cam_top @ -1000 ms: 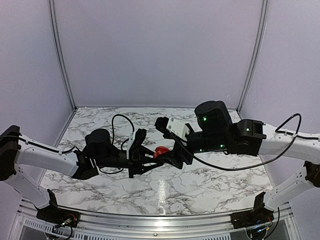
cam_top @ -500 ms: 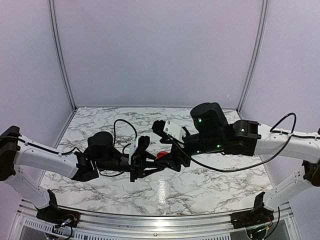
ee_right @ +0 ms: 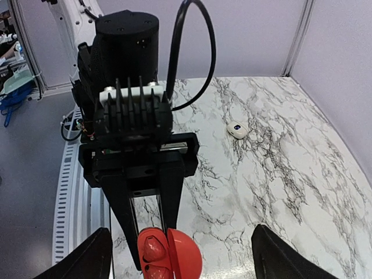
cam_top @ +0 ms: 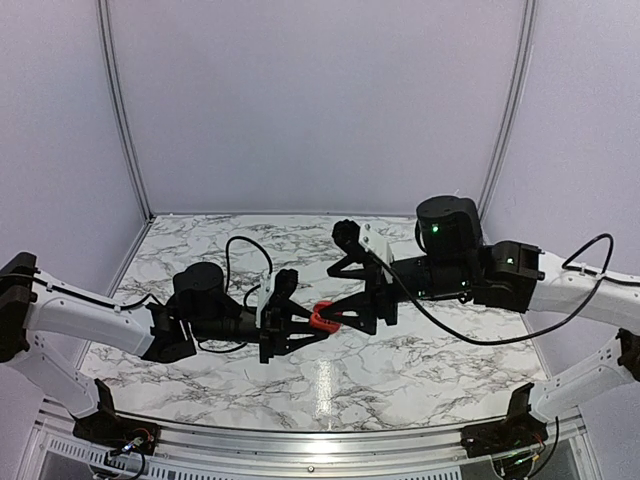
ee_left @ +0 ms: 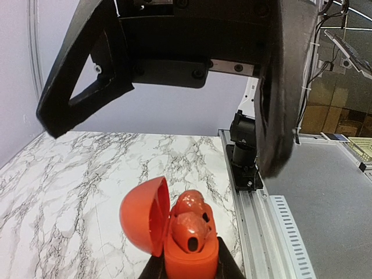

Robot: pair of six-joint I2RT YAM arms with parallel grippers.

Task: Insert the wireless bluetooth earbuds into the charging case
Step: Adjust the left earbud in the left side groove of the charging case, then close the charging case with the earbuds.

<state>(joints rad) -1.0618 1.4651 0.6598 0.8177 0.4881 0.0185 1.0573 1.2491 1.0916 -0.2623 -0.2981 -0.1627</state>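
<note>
Where the left pincer [cam_top: 310, 324] grips one charging case [ee_left: 190, 260], two earbuds [ee_left: 190, 224] sit inside.

A robot test cell is seen: a marbled counter [cam_top: 430, 370] enclosed by plain lilac walls [cam_top: 320, 100], edged by a metal rail [cam_top: 300, 445].

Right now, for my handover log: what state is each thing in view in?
charging case: lid open, held off the table.
earbuds: both sitting in the case.
left gripper: shut on the charging case.
right gripper: open, not touching the case.
small white object: lying on the table.
</note>
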